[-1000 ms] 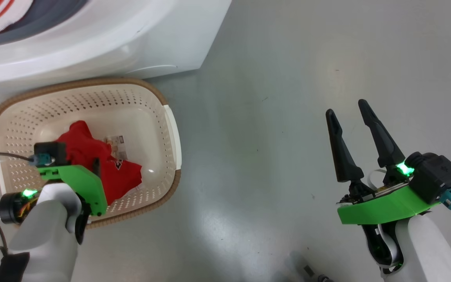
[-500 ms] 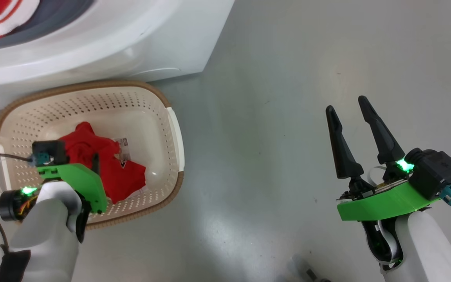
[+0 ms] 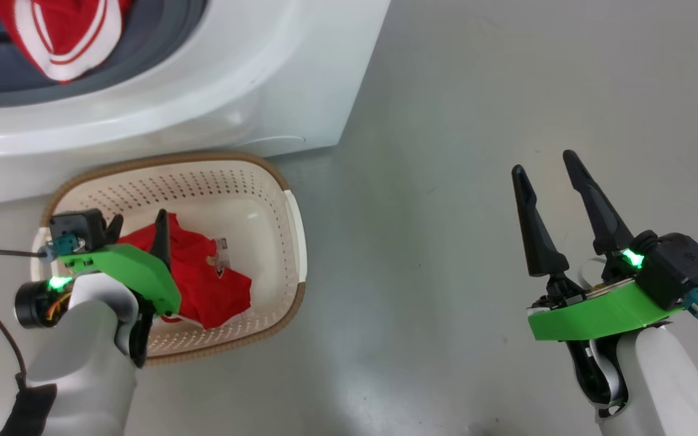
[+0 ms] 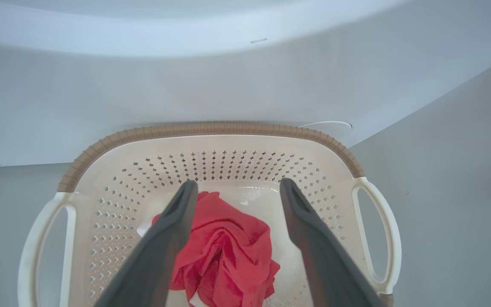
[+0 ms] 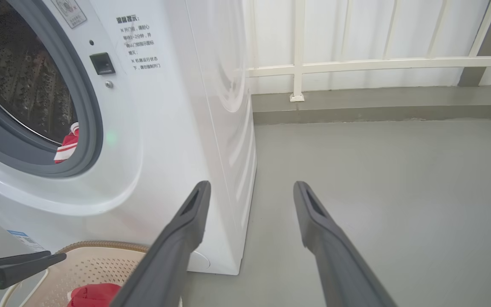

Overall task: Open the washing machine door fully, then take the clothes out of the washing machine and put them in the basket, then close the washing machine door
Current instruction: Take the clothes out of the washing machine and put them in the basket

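Clothes split between basket and washing machine
Our left gripper and right gripper gape empty; the hanging garment could snag on the grey ring

near corner of the basket hidden by our left forearm, paper label half under red clothes, printed notice unreadable to us

The floor was smooth, grey and faintly glossy, with pale patches of reflected light and a few small dark specks. Along its far edge ran a low grey kerb. A cream railing stood above the kerb, one upright footed on it, before a white wall with faint vertical lines. A darker slanting post rose at the far right.
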Controlling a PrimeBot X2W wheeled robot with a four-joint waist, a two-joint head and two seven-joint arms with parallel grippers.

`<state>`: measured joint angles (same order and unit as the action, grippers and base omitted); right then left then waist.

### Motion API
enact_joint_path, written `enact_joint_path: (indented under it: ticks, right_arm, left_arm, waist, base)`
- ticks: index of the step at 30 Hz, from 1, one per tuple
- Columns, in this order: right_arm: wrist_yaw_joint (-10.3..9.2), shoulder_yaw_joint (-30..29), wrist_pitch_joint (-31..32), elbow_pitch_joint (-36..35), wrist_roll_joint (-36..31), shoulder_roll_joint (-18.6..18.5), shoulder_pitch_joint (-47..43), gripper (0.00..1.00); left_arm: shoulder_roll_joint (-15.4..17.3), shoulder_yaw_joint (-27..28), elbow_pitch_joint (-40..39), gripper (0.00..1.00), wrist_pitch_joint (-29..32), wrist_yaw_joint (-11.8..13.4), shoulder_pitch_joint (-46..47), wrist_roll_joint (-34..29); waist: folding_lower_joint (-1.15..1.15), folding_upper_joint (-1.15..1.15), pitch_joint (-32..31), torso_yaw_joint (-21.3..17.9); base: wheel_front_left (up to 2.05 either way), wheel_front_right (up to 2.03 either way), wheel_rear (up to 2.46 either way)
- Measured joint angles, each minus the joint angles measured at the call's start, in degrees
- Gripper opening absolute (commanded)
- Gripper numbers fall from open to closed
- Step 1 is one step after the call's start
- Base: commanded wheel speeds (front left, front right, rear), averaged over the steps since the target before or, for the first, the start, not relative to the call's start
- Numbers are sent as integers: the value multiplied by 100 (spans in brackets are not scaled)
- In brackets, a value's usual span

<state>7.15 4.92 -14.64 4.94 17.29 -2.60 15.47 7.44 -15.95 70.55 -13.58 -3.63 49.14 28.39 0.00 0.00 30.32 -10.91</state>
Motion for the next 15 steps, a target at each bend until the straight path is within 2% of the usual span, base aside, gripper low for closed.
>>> enact_joint_path:
  ticks: [5, 10, 15]
  right_arm:
    - [0, -93, 0, 32, -146, -2, -17, 100]
    - [0, -223, 0, 63, -334, -3, -131, 100]
    - [0, -252, 0, 101, -397, -3, -155, 100]
  left_arm:
    - [-33, 52, -552, 100, -71, 8, -241, -8]
    - [-45, 170, -1550, 100, -71, 20, -718, -91]
    - [-58, 322, -2633, 100, -73, 135, -1352, -341]
  waist:
    - [0, 0, -231, 106]
    - [0, 0, -469, 224]
    - [0, 0, -733, 317]
  base:
    - [0, 0, 0]
    - [0, 0, 0]
    - [0, 0, 0]
